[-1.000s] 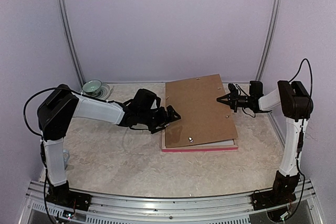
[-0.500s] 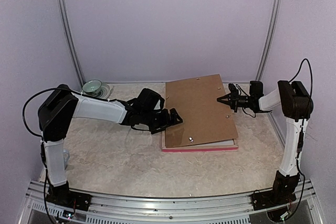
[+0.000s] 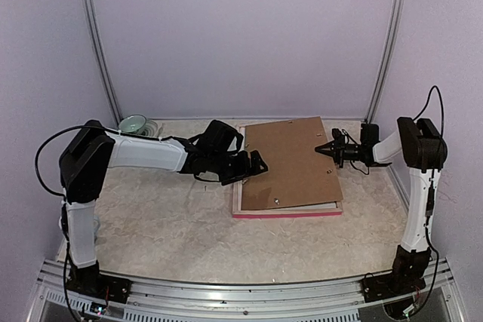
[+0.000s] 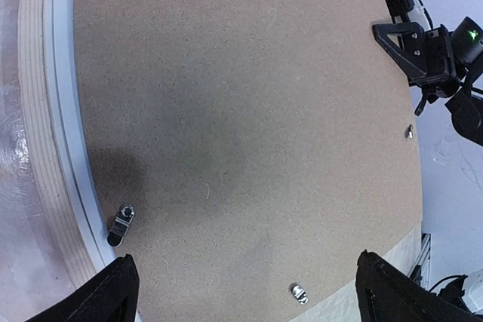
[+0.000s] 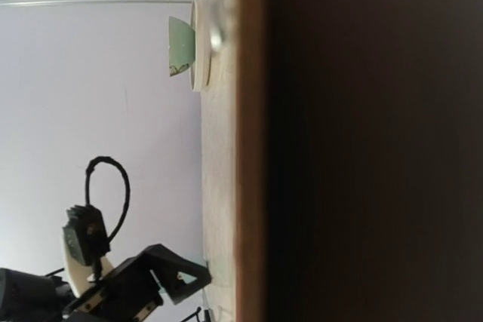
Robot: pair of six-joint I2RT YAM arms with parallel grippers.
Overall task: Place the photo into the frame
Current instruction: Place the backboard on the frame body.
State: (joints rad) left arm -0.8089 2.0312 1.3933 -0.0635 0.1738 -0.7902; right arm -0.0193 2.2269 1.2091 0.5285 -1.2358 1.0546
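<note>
The frame (image 3: 287,214) lies flat on the table, pink along its near edge; its pale wood rail (image 4: 34,148) shows in the left wrist view. A plain brown backing board (image 3: 290,162) lies over it, slightly skewed, and hides the photo. My left gripper (image 3: 253,165) hovers open over the board's left edge, its fingertips (image 4: 113,295) wide apart above the board (image 4: 241,111). My right gripper (image 3: 326,150) is shut on the board's right edge and also shows from the left wrist (image 4: 411,39). The right wrist view sees the board edge-on (image 5: 249,186).
A green bowl on a plate (image 3: 134,124) stands at the back left corner, also visible from the right wrist (image 5: 181,47). Small metal tabs (image 4: 121,222) sit on the board. Walls close in the table on three sides.
The backing board has come down flatter onto the frame, with the right gripper dropping along with it. My left gripper is still over the board's left edge.
</note>
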